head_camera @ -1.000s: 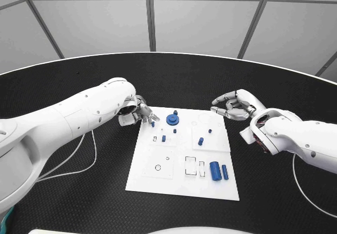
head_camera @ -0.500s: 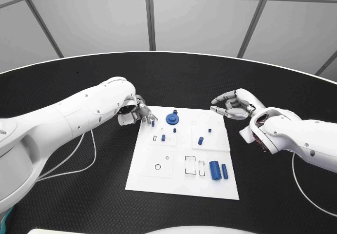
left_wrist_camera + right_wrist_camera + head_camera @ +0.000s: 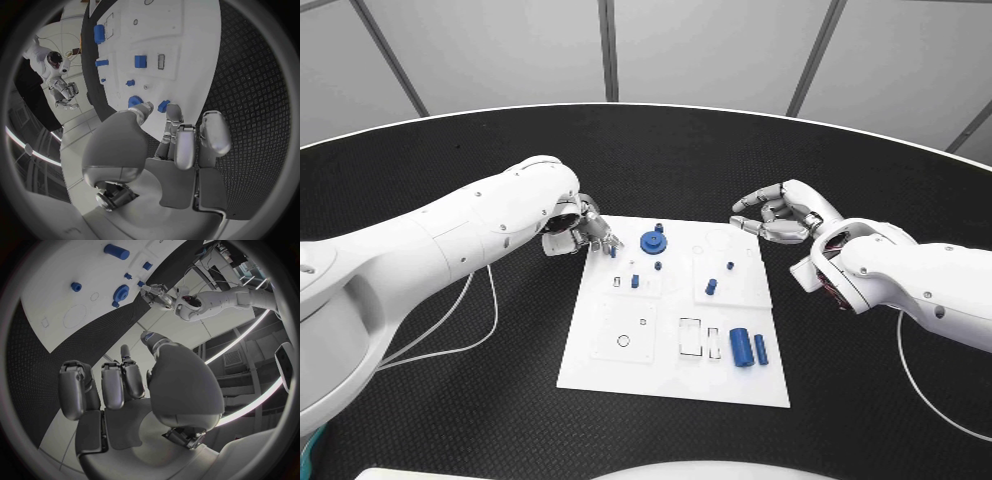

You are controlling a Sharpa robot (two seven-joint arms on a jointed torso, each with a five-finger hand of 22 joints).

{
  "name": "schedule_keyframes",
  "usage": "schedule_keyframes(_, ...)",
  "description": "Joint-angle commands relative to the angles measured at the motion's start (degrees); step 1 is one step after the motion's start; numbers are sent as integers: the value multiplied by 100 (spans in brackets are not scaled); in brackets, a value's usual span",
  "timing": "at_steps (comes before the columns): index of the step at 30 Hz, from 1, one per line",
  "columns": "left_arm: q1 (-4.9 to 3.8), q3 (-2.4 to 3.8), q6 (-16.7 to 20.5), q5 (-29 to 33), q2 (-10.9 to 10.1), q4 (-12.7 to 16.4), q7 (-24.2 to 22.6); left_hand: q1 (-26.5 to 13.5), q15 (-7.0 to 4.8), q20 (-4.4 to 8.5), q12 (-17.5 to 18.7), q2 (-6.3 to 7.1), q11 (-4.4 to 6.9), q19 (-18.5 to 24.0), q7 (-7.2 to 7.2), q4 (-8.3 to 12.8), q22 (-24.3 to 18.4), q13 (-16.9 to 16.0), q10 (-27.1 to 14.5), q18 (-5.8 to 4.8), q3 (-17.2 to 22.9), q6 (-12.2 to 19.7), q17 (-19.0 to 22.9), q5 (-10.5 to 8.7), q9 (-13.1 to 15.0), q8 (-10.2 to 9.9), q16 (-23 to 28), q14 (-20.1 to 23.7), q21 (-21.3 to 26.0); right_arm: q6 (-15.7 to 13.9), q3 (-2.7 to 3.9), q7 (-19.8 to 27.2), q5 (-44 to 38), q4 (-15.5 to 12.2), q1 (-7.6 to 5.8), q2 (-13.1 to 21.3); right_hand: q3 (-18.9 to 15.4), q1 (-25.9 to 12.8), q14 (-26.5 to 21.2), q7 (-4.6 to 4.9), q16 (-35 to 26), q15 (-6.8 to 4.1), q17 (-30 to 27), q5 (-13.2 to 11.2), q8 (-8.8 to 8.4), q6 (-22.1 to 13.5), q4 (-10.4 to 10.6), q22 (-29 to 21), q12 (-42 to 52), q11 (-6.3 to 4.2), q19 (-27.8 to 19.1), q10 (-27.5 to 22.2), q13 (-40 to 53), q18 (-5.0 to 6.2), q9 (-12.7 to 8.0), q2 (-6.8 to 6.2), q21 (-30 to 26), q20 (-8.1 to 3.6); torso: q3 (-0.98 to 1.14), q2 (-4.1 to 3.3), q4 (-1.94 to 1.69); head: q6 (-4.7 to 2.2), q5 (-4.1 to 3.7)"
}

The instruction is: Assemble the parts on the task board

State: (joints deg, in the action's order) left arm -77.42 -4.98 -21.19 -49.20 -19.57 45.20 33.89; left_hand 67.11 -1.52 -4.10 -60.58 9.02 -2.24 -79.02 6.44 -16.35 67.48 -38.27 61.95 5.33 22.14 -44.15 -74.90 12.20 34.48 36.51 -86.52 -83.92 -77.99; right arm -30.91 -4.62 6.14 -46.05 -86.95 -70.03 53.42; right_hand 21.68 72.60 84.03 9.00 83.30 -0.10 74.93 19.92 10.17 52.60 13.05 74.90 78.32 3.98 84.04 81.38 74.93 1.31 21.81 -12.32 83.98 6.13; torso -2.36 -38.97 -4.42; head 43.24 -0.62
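Note:
The white task board point(image 3: 661, 370) lies in the middle of the table with several blue parts on it. A round knobbed part point(image 3: 653, 241) sits near its far edge, and two cylinders point(image 3: 750, 349) lie side by side near the right edge. My left hand point(image 3: 581, 232) hovers at the board's far left corner. Its fingertips point(image 3: 172, 114) are right beside a small blue peg point(image 3: 164, 105), and I cannot tell whether they touch it. My right hand point(image 3: 776, 214) floats off the far right corner with loosely curled fingers point(image 3: 112, 385) and the thumb apart, holding nothing.
Small pegs point(image 3: 711, 287) stand mid-board, with outlined slots point(image 3: 689, 338) and a round hole point(image 3: 623, 342) nearer me. Black table point(image 3: 473, 400) surrounds the board. A thin white cable point(image 3: 470, 320) trails under my left arm, and another point(image 3: 920, 390) runs by my right arm.
The whole picture has crept up a little. My right hand has stayed off the board's far corner. The left hand stays by the small peg.

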Motion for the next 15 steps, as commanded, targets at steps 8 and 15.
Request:
schedule_keyframes(8, 0, -1, 27, 0, 22, -11, -1, 70, -28, 4, -36, -14, 29, -28, -2, 39, 18, -16, 41, -57, 3, -46, -772, -13, -8, 28, -25, -392, -41, 1, 0, 0, 0, -7, 0, 3, 19, -46, 319, -14, -20, -34, 459, 23, 26, -26, 27, 326, -3, -7, 28, -20, 558, 116, 9, 21, -23, -54, -2, 1, 1, 16, -13)
schedule_keyframes(15, 0, -1, 15, -1, 38, -31, 16, 121, -35, 6, -45, -44, 37, -27, -12, 38, 21, -21, 55, -57, 16, -57, -773, -28, -12, 50, -26, -393, -42, 0, 0, -2, 0, -13, -1, 9, 19, -46, 319, -14, -20, -34, 459, 23, 26, -26, 27, 326, -3, -7, 28, -20, 558, 116, 9, 21, -23, -54, -4, -3, 2, 26, -16)
